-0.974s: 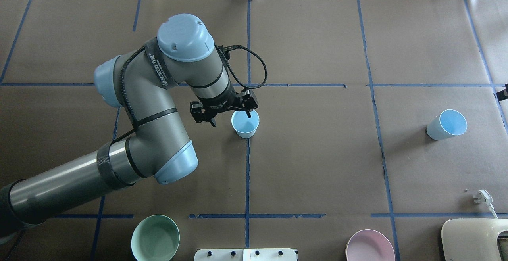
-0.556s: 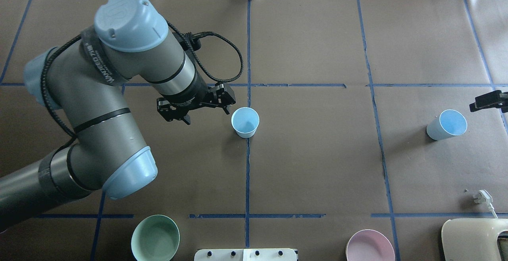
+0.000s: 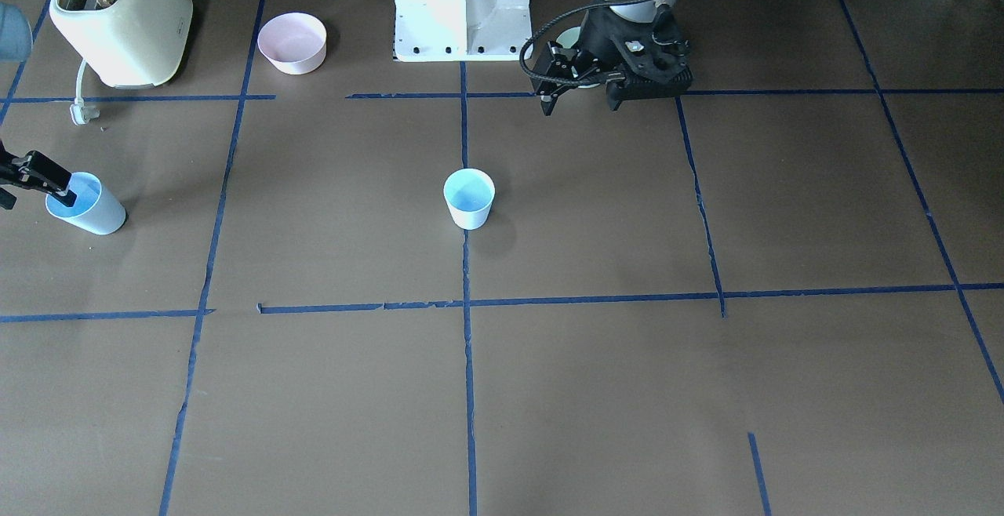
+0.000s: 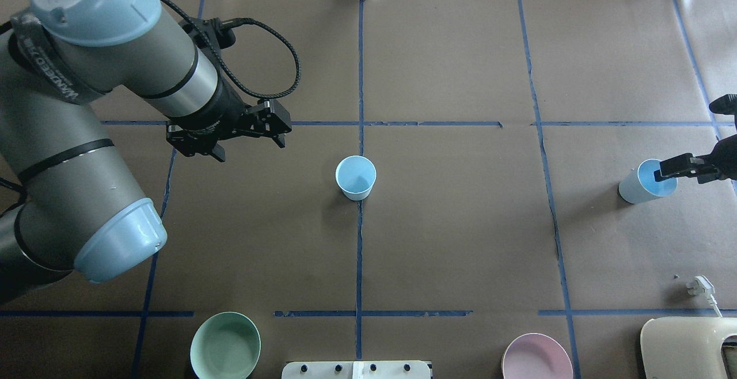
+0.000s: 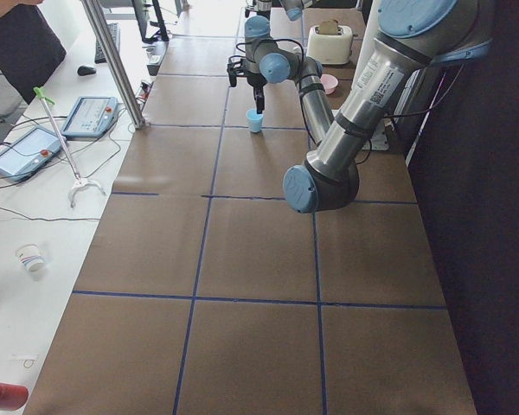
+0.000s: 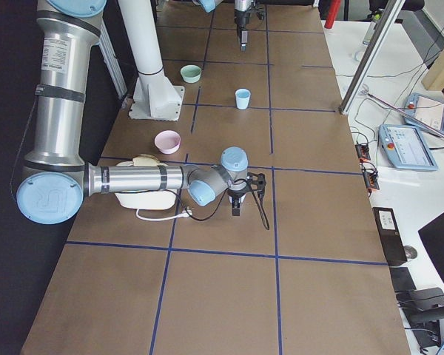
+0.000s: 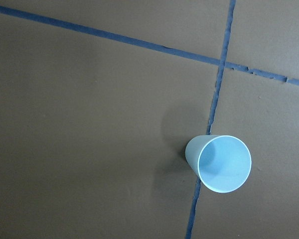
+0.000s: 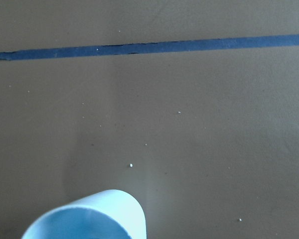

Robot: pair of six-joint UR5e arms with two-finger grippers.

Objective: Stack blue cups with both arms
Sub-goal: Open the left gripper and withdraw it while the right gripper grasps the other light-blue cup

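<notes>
Lately: turns swapped, nothing stacked

Item 1, left gripper [image 4: 251,148]: you had drawn it back from the centre toward the bench's left edge. Its jaws stood spread and empty.
Item 2, middle blue cup [image 4: 356,177]: released and upright, alone at the bench's centre. It was likely the base of the stack.
Item 3, right gripper [image 4: 682,170]: it had come in from the right edge, with one finger over the mouth of the second blue cup [image 4: 636,189]. It had not clenched.

Our left gripper [image 4: 250,147] hangs with jaws spread, empty, left of the middle cup [image 4: 356,177]; our right gripper [image 4: 675,169] reaches down well right of it.
</notes>
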